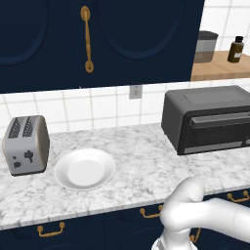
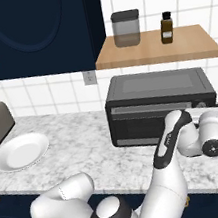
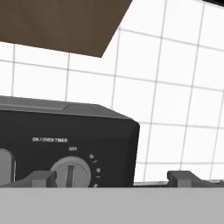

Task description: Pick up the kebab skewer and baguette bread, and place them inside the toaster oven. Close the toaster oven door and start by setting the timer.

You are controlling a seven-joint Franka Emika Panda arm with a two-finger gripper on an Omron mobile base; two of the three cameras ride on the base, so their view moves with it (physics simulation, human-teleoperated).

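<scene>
Hand view puts my gripper (image 3: 112, 177) spread wide and empty before the timer knob (image 3: 71, 172) of the toaster oven (image 2: 161, 104), at the counter's right end. Door (image 2: 151, 121) closed. I judge the knob stiff, rigid; pinch its raised ridge.

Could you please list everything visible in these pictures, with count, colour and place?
toaster oven: one, dark grey, counter right, door shut
timer dial: one, grey, oven's front panel
slot toaster: one, silver, counter left
plate: one, white, bare, beside the slot toaster
canister: one, grey, wooden shelf
bottle: one, brown, wooden shelf
wooden shelf: one, tan, above the oven
wall outlet: one, tiled wall
gripper: one, dark fingertips apart, before the dial
</scene>
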